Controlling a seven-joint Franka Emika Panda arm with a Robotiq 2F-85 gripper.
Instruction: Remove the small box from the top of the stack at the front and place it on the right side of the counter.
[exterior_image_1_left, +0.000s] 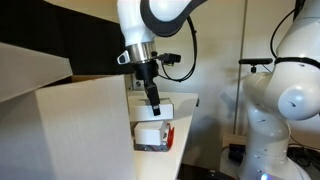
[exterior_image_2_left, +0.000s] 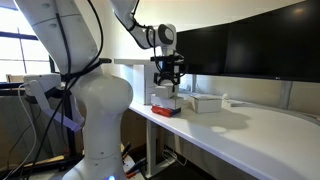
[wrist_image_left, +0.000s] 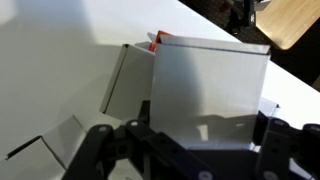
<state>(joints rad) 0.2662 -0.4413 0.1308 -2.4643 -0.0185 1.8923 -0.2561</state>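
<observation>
One small box (wrist_image_left: 205, 85) atop one stack (exterior_image_1_left: 152, 132), one pincer (exterior_image_1_left: 154, 104) above, fingers apart.

We see the arm bent over, wrist pointing straight down, gripper (exterior_image_1_left: 154, 104) (exterior_image_2_left: 167, 84) (wrist_image_left: 185, 150) vertical, fingers spread apart, a small white box clamped between them.

Small white box (wrist_image_left: 208, 85) flat atop stack (exterior_image_1_left: 152, 132), counter (exterior_image_2_left: 240, 130) edge

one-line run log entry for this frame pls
phase: grasp | gripper: holding small box | small box: on stack | counter: placement pending
</observation>
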